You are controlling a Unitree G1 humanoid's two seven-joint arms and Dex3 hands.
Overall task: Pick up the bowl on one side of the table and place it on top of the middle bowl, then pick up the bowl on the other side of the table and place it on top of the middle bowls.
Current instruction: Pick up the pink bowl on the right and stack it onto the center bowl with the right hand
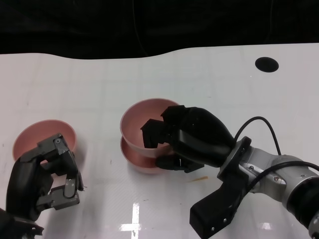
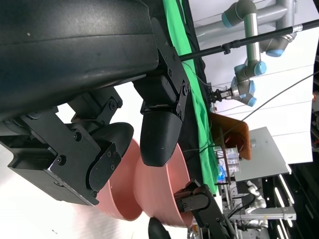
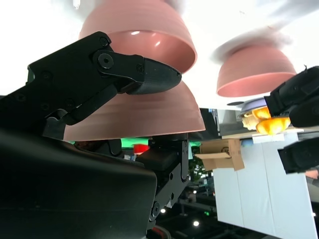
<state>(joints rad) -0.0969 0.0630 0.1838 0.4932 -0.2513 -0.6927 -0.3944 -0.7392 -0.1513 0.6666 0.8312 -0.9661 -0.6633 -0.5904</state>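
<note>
The right hand reaches in from about four o'clock and grips the upper pink bowl by its near rim, some fingers hooked inside the wall and others pressed on the outside. That bowl is still held above the middle bowl at the centre of the tabletop. My reading is that the first stacking is nearly done and the hand is holding on only until the bowl has settled. The right wrist view bears this out: a black finger lies across the rim line where one pink shell meets the other. The upper bowl is not yet seated; in the head view it looks a touch offset toward ten o'clock.

Over at nine o'clock the third bowl waits on the tabletop, well apart from the stack. The left hand hangs just beside its near edge, at about seven o'clock, fingers curled but apart, nothing in them. It seems staged for the second pick. In the left wrist view its fingers stand in front of the other two bowls without clasping them.

The bowls are alike: matte salmon pink, round, deep, with thin rims and faint horizontal ridging on the outside. They look light and rigid, probably plastic.
</note>
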